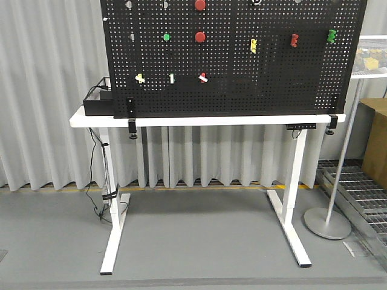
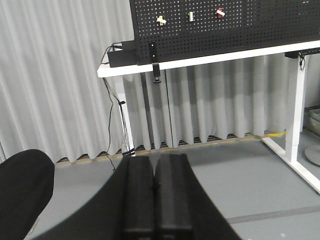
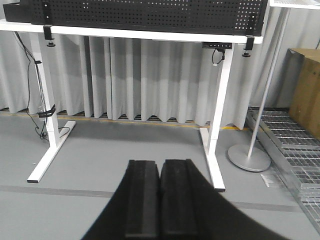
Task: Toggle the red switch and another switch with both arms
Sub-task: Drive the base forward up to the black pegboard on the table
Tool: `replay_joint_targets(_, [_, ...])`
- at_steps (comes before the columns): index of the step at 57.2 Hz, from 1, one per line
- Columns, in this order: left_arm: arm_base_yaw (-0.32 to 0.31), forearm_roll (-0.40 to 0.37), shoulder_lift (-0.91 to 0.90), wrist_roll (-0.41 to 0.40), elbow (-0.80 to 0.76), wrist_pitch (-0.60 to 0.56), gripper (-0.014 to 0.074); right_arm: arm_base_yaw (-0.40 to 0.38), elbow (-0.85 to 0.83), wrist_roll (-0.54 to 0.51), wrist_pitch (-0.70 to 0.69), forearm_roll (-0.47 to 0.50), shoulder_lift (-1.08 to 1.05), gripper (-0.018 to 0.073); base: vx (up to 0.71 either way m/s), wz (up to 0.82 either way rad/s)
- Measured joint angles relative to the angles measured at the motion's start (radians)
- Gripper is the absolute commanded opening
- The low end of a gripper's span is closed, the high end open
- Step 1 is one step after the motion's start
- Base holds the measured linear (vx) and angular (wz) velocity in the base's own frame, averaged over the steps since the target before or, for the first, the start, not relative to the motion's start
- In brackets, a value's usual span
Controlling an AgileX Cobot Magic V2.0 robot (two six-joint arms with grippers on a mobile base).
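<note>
The red switch is a tiny red-based toggle with a white lever, low on the black pegboard. The pale yellow switch sits left of it in the same row. The left wrist view shows both far off at the top: the red switch and the yellow switch. My left gripper is shut on nothing, low over the floor and well short of the board. My right gripper is also shut and empty. Its view shows only the board's lower edge, no switches. Neither arm appears in the front view.
A white toggle stands between the two switches. Round red buttons, a green button and coloured knobs sit higher up. The board is clamped to a white table. A black box and a stand base flank it.
</note>
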Motion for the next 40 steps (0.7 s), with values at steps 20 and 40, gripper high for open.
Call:
replay_joint_targets(20, [0.000, 0.000, 0.000, 0.000, 0.000, 0.000, 0.0003, 0.000, 0.000, 0.000, 0.000, 0.000, 0.000, -0.0006, 0.13, 0.07])
replay_joint_targets(40, [0.000, 0.000, 0.000, 0.000, 0.000, 0.000, 0.0003, 0.000, 0.000, 0.000, 0.000, 0.000, 0.000, -0.0006, 0.12, 0.01])
